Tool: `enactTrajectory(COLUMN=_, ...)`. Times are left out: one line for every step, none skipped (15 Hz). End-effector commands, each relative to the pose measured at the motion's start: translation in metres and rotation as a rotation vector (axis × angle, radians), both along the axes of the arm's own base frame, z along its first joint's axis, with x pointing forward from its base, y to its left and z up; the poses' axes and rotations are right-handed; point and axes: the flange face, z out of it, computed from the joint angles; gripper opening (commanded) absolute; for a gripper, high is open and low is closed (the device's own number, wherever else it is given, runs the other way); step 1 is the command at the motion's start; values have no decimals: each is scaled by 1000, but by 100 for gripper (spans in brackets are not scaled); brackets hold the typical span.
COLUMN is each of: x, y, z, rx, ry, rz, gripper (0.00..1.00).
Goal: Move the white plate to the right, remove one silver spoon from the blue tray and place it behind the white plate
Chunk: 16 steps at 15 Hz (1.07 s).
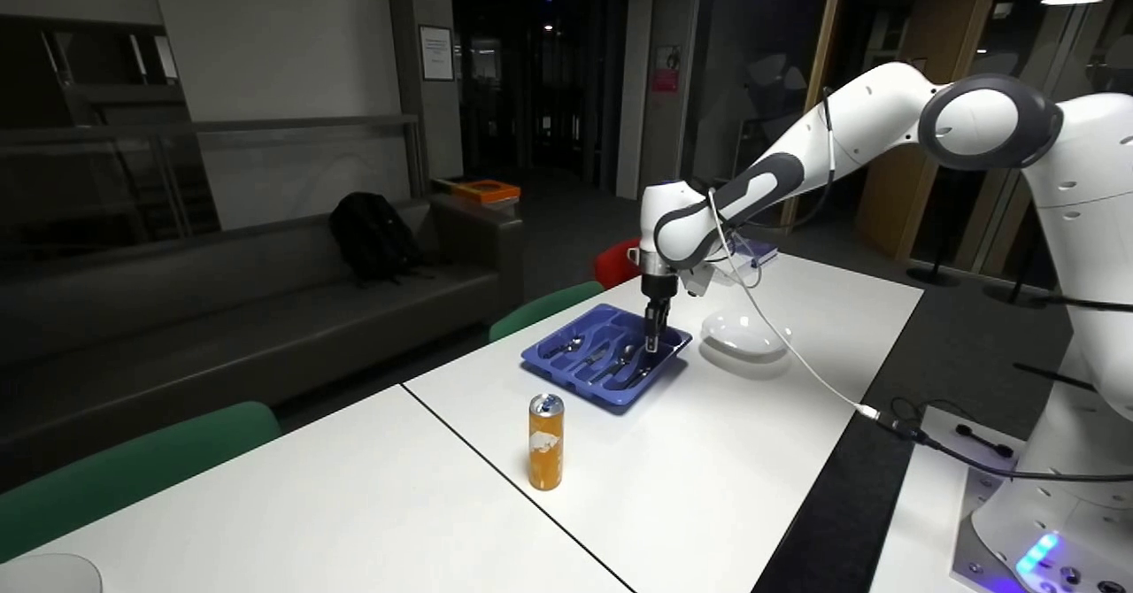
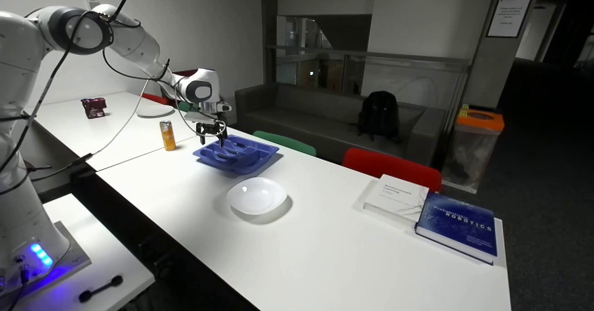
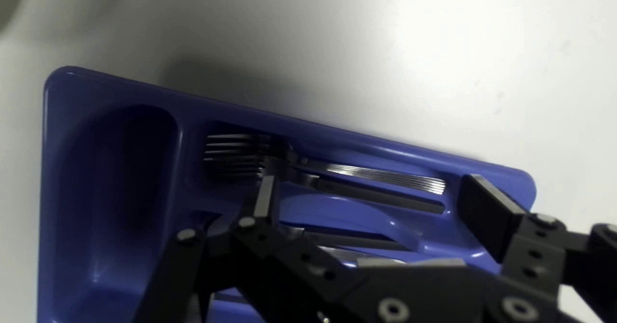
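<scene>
The blue tray (image 2: 242, 166) lies on the table with its compartments facing up. My gripper (image 3: 378, 200) points down over it in all views, jaws wide apart and nothing held. Below the fingers (image 3: 489, 212), in the wrist view, are a ribbed silver handle (image 3: 385, 176), fork tines (image 3: 231, 152) and black handles. A silver spoon (image 1: 627, 353) shows in a middle compartment in an exterior view; in the wrist view the gripper covers much of that area. Beside the tray, apart from it, the white plate (image 2: 258, 195), shallow and bowl-like, stands upright and holds nothing.
An orange can (image 1: 545, 444) stands near the tray, by the table seam. A white book (image 2: 394, 198) and a blue book (image 2: 457, 226) lie at one table end. Toward the opposite end are a flat white disc (image 2: 155, 110) and a dark red packet (image 2: 94, 108).
</scene>
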Motion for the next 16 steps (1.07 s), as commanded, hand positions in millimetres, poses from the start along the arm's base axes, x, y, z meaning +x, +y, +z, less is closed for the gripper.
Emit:
enactTrajectory(x=18, y=19, z=-7, rx=-1, ry=89, rz=110, gripper=100)
enactTrajectory(x=20, y=26, z=-10, rx=0, ry=115, rz=134, gripper=100)
enactTrajectory(x=23, y=31, z=-12, rx=3, ry=141, rz=158, gripper=100)
enactTrajectory(x=26, y=36, z=-15, rx=2, ry=163, rz=180, gripper=100)
enactTrajectory(x=27, y=38, z=-17, rx=-1, ry=186, rz=202, gripper=100)
enactTrajectory(x=29, y=40, z=-19, rx=-12, ry=217, rz=228, gripper=100)
enactTrajectory(x=31, y=41, z=-21, rx=-22, ry=243, rz=252, gripper=100)
enactTrajectory(x=33, y=42, z=-23, rx=-28, ry=265, rz=271, gripper=100)
enactTrajectory(x=33, y=43, z=-24, rx=-27, ry=289, rz=276, gripper=100)
enactTrajectory(x=24, y=42, z=-27, rx=-14, ry=254, rz=238, gripper=100)
enactTrajectory(x=26, y=43, z=-29, rx=-13, ry=259, rz=239, gripper=100)
enactTrajectory(x=25, y=43, z=-31, rx=-13, ry=262, rz=239, gripper=100)
enactTrajectory(x=25, y=43, z=-33, rx=-13, ry=264, rz=239, gripper=100)
enactTrajectory(x=25, y=43, z=-33, rx=-13, ry=265, rz=239, gripper=100)
enactTrajectory(x=25, y=43, z=-33, rx=-13, ry=265, rz=239, gripper=100)
enactTrajectory(x=25, y=43, z=-33, rx=-13, ry=265, rz=239, gripper=100)
